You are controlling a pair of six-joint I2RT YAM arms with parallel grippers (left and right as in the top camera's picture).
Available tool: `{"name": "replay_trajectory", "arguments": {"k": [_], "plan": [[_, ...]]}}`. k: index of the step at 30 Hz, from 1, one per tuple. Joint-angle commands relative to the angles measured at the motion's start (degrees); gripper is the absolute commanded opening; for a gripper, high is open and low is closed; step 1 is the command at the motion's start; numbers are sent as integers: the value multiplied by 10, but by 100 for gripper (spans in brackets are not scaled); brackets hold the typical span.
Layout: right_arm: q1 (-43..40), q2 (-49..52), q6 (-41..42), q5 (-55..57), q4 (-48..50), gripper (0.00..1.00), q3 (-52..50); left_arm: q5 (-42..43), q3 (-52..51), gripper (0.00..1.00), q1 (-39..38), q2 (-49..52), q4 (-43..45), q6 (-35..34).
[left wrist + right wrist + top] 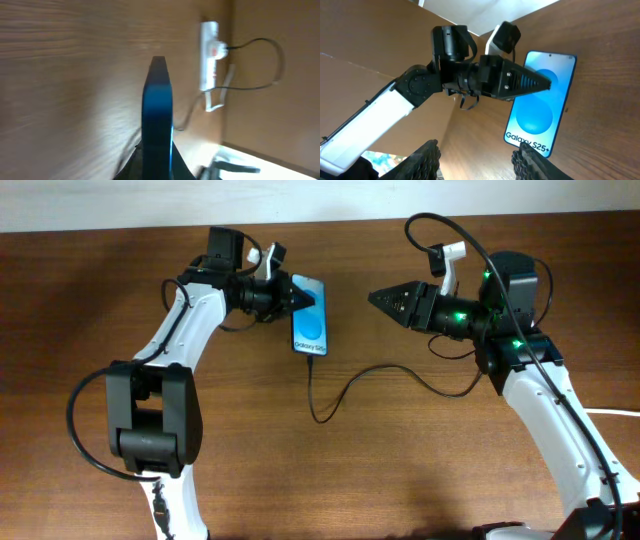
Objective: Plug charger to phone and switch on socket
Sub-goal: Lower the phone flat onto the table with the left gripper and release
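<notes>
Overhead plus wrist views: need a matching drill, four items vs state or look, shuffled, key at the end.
Things:
1. left fingers
2. right fingers
3. charger
4. socket

State or look:
A. white with red marks
B. apart, nothing between them
C. closed on the phone
D. thin and black, running up to the phone's lower end

Pairs: 1-C, 2-B, 3-D, 4-A
</notes>
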Motion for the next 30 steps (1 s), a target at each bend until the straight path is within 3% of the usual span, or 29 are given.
{"name": "replay_trajectory", "arguments": {"k": [1,9,13,20,30], "plan": [[-2,1,-17,-7,1,53,5,-42,6,0,3,9,-12,64],[-2,1,-21,-7,-18,53,5,-42,6,0,3,46,-12,64],[-2,1,-21,-7,-18,53,5,-103,6,0,3,49,-17,64],[-2,1,-21,-5,-18,53,5,-123,6,0,2,49,-20,64],[-2,1,-21,-5,-18,53,5,-127,6,2,2,49,-23,64]]}}
